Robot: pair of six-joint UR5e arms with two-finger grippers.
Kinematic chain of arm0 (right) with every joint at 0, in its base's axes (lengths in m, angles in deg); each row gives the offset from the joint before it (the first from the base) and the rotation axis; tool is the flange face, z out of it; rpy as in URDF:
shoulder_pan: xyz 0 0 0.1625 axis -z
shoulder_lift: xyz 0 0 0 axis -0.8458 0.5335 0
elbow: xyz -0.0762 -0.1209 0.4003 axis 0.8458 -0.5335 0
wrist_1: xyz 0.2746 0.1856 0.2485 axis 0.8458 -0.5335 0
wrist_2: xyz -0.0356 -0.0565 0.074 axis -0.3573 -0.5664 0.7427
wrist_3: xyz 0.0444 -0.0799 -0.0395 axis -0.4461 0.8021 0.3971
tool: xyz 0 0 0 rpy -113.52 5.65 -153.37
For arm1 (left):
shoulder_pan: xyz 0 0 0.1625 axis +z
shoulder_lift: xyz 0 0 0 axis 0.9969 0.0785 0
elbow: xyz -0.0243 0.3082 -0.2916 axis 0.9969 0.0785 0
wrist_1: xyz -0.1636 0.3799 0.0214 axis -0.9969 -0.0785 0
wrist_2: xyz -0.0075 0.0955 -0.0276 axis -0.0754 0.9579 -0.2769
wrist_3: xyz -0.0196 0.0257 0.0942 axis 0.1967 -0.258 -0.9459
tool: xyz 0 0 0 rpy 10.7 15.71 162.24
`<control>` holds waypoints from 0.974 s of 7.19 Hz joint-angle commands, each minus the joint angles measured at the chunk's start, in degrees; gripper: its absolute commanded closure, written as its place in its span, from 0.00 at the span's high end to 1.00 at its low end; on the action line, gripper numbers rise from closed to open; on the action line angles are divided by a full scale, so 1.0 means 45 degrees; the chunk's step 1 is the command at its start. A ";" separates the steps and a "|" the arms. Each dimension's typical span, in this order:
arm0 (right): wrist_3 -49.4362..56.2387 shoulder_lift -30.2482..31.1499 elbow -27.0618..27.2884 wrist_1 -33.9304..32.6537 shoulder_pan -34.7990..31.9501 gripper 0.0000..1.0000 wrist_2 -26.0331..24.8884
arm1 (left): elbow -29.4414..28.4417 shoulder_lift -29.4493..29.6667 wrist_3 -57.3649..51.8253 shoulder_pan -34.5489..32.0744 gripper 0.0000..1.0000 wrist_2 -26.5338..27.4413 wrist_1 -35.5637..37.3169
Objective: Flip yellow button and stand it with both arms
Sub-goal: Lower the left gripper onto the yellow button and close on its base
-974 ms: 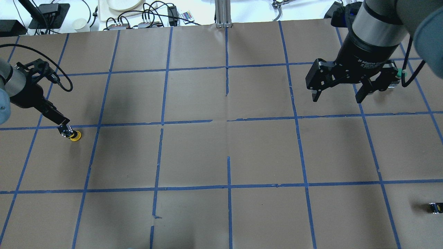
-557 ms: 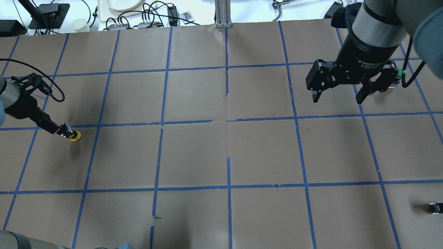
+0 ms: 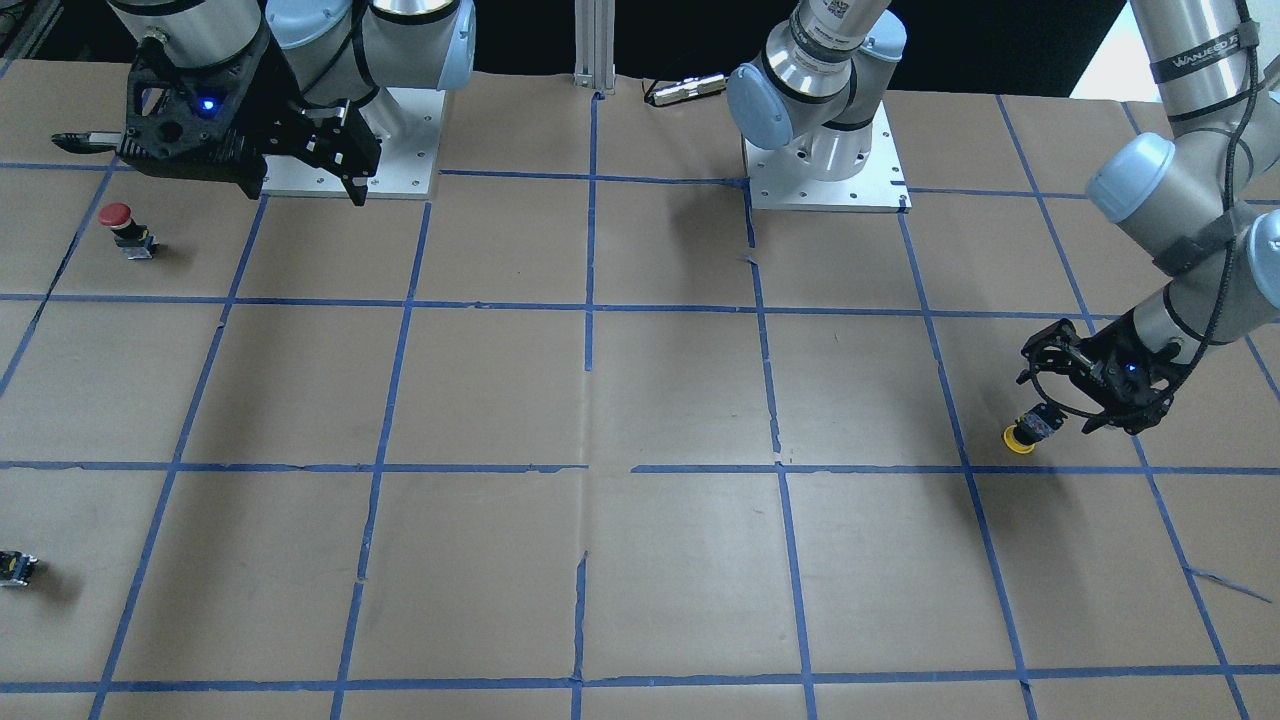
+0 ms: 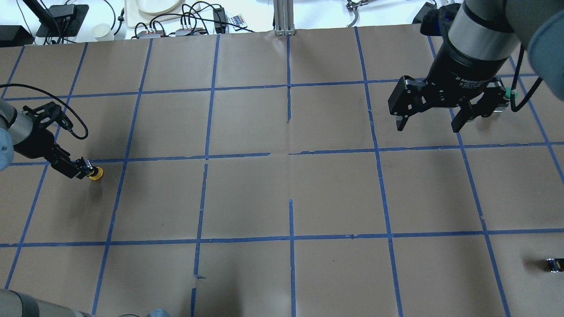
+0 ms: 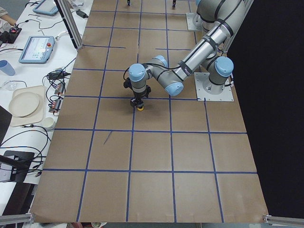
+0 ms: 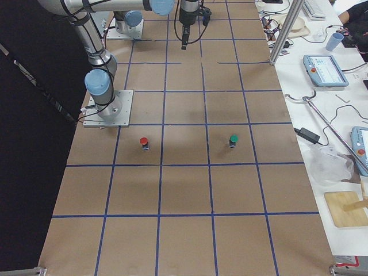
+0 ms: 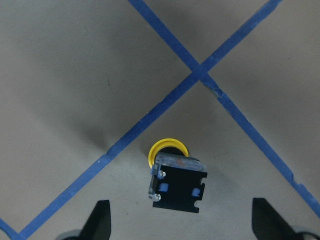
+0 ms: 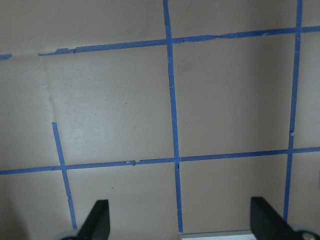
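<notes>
The yellow button [image 4: 95, 175] rests at the table's left side just below a blue tape line. In the left wrist view its yellow cap [image 7: 168, 149] points away from the camera and its black contact block [image 7: 177, 183] faces it. It also shows in the front view [image 3: 1020, 439] and the left exterior view [image 5: 139, 108]. My left gripper [image 7: 182, 222] is open, with its fingertips [image 7: 100, 220] wide on either side of the block and clear of it. My right gripper [image 4: 427, 127] is open and empty, high over the far right of the table.
A red-capped button [image 3: 118, 215] stands near the right arm's base plate [image 3: 400, 130]. A green-capped button [image 6: 233, 140] stands further out on that side. A small black block [image 4: 554, 264] lies at the near right edge. Cables and plates lie beyond the far edge.
My left wrist has moved lower and slightly sideways over the yellow button, pointing almost straight down. The button has stayed in place. The right arm has barely moved.
</notes>
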 commanded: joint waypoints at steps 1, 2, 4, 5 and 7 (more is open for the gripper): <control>0.0047 0.0005 -0.0002 -0.0008 0.0007 1.00 0.0030 | 0.0264 0.0030 0.0113 -0.0033 0.99 -0.0038 0.0375; 0.0028 0.0043 -0.0021 0.0050 0.0007 1.00 0.0010 | 0.0265 0.0049 0.0114 -0.0033 0.98 -0.0038 0.0395; 0.0009 0.0025 -0.0021 0.0167 -0.0032 1.00 -0.0009 | 0.0265 0.0245 0.0017 -0.0111 0.96 -0.0019 0.0803; 0.0009 0.0044 -0.0002 0.0187 -0.0032 1.00 0.0010 | 0.0265 0.0245 0.0016 -0.0363 0.96 0.0059 0.0998; 0.0009 0.0024 -0.0002 0.0324 -0.0032 1.00 0.0030 | 0.0284 0.0206 -0.0003 -0.0658 0.95 0.0118 0.1097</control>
